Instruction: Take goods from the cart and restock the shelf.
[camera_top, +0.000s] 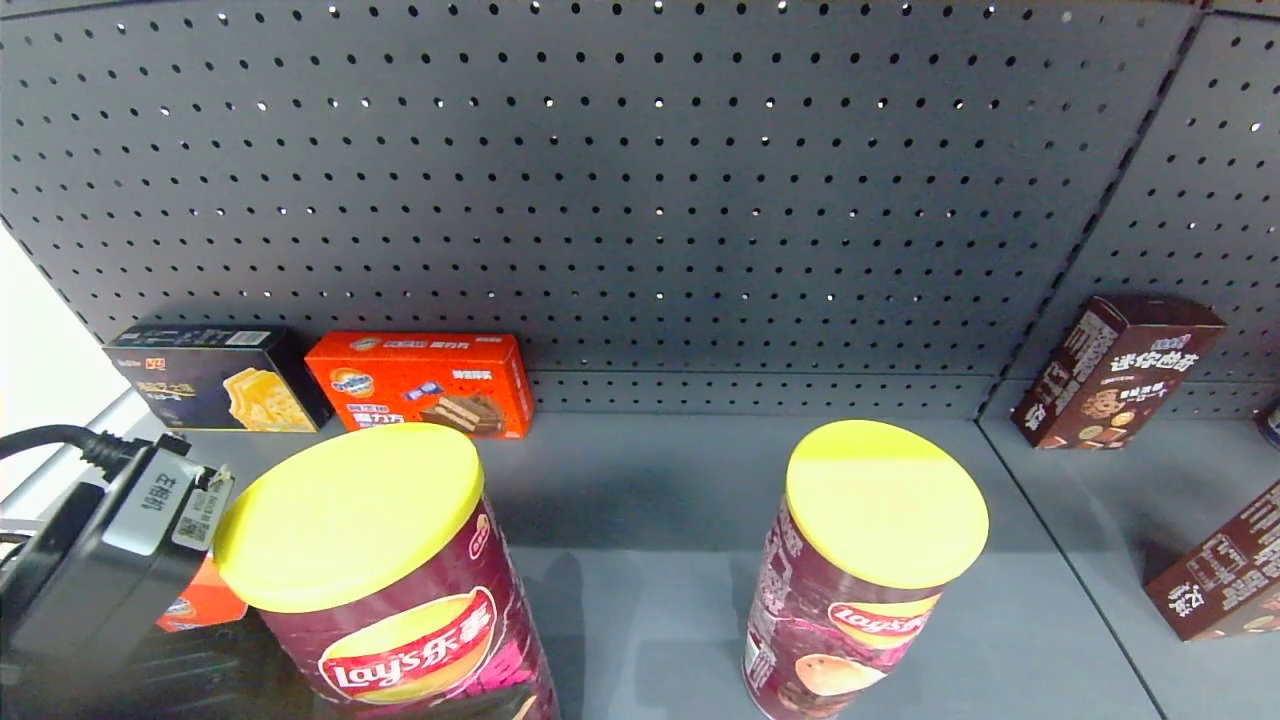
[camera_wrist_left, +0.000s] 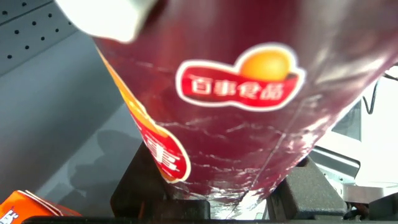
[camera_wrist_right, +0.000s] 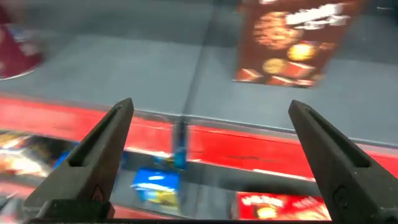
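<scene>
Left claw (camera_wrist_left: 227, 186) clenched on the lower body of a yellow-lidded chip canister (camera_top: 380, 580), left of the twin canister (camera_top: 870, 570) standing on the shelf (camera_top: 650, 480). Probably light, stiff-walled, glossy, crushable: grip the body, not the lid. Right claw (camera_wrist_right: 210, 106) released, gaping.

Chip can (camera_top: 380, 580), lower left: base cut off by bottom frame edge. Orange box (camera_top: 200, 605) behind it, mostly hidden. Brown box (camera_top: 1225, 580), lower right: cropped by right edge. Blue item (camera_top: 1271, 422) at right edge: unidentifiable sliver. Right wrist view: blue packet (camera_wrist_right: 154, 186) blurred, unreadable.
</scene>
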